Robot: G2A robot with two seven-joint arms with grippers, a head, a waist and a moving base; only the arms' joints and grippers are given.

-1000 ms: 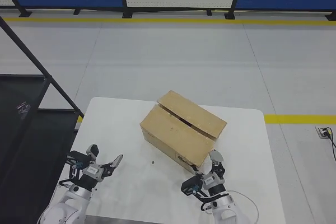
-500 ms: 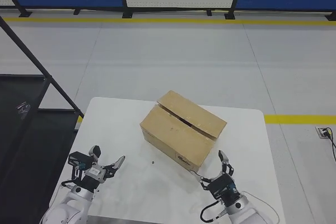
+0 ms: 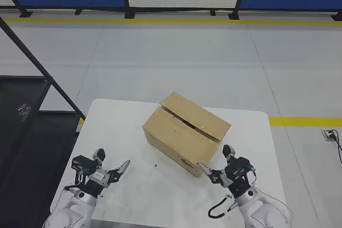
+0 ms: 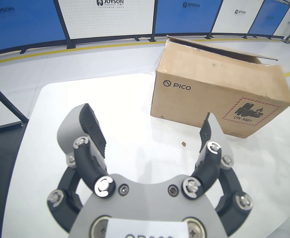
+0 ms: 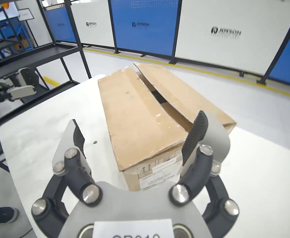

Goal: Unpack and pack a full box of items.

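- Hovering low over the near edge of the smooth white table (image 3: 119,122), the left gripper (image 3: 112,160) is holding its jaws wide apart with nothing between them. Ribbed black pads are lining its grey metal fingers.
- The right gripper (image 3: 214,159) is hanging just beside the near corner of the cardboard box (image 3: 185,128), jaws equally spread and empty.
- A tiny dark speck (image 3: 154,165) is lying on the table between the grippers.
- The box, brown and rectangular, is sitting mid-table at an angle, its top flaps lying nearly closed with a dark gap along the seam.
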